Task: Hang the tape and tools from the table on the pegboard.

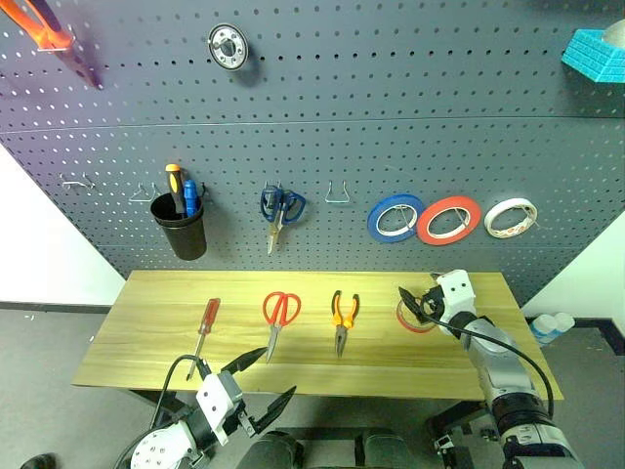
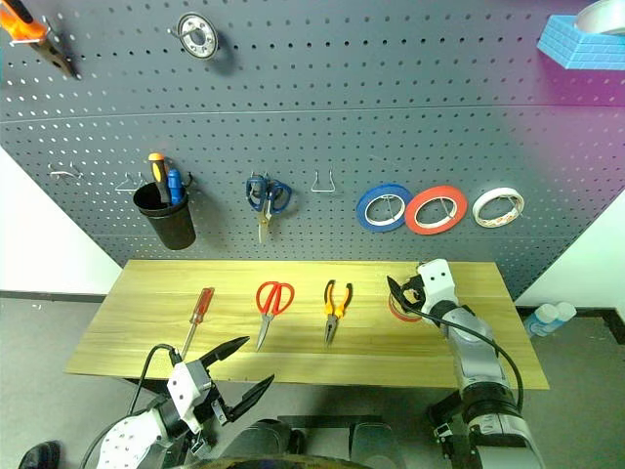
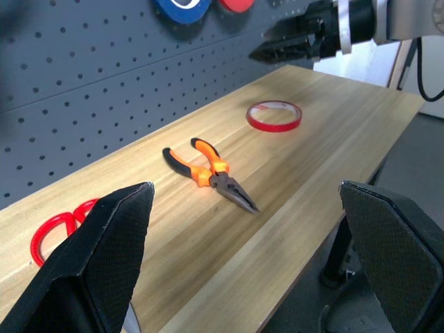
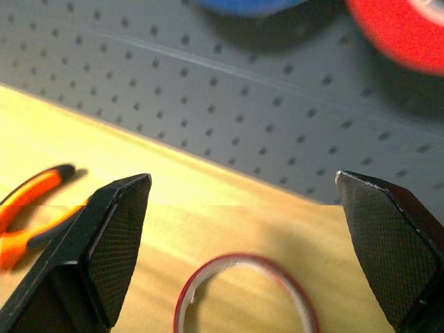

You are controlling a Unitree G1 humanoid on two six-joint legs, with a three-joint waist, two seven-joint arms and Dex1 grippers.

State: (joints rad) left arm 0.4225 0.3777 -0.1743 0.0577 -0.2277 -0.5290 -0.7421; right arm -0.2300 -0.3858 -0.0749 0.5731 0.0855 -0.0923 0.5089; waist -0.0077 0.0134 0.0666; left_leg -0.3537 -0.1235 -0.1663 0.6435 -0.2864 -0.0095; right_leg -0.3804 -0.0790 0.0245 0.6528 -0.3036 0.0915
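prog: nothing hung yet | tape (image 1: 415, 318), pliers (image 1: 342, 319), scissors (image 1: 279, 315), screwdriver (image 1: 205, 332) all flat on counter (image 1: 127, 342) | my R gripper (image 1: 418, 305) open over tape, L gripper (image 1: 266, 383) open, empty | pegboard (image 1: 391, 117) hooks wait

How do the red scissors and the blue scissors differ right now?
The red scissors lie flat on the table, blades pointing toward the near edge; the blue scissors hang on the pegboard, blades down. Handles are red versus blue. Both are closed.
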